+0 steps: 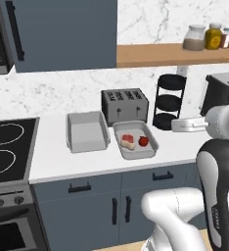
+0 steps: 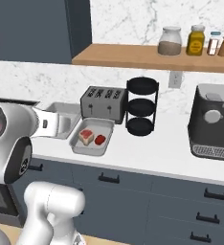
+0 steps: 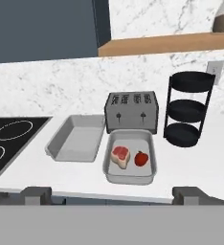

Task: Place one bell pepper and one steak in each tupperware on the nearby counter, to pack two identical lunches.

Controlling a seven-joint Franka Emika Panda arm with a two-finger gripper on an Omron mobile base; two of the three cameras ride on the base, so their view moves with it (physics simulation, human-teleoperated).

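Note:
Two light-grey tupperware trays sit side by side on the white counter [image 1: 53,157] in front of the toaster. The left tupperware [image 3: 77,139] [image 1: 87,132] holds nothing. The right tupperware [image 3: 130,179] [image 1: 138,156] [image 2: 87,152] holds a pinkish-red steak [image 3: 120,156] [image 1: 127,141] [image 2: 87,137] on its left and a glossy red bell pepper [image 3: 140,159] [image 1: 143,141] [image 2: 100,139] on its right. My gripper [image 3: 113,195] is open and holds nothing, pulled back from the counter's front edge and looking at both trays. In the right base view my white hand hides part of the left tupperware [image 2: 68,111].
A dark slotted toaster [image 3: 132,111] [image 1: 125,105] stands behind the trays, with a black three-tier rack [image 3: 187,107] [image 1: 169,100] to its right. A black stovetop [image 1: 6,147] lies at the left, a coffee machine [image 2: 214,122] at the right, and jars on a wooden shelf [image 2: 152,56] above.

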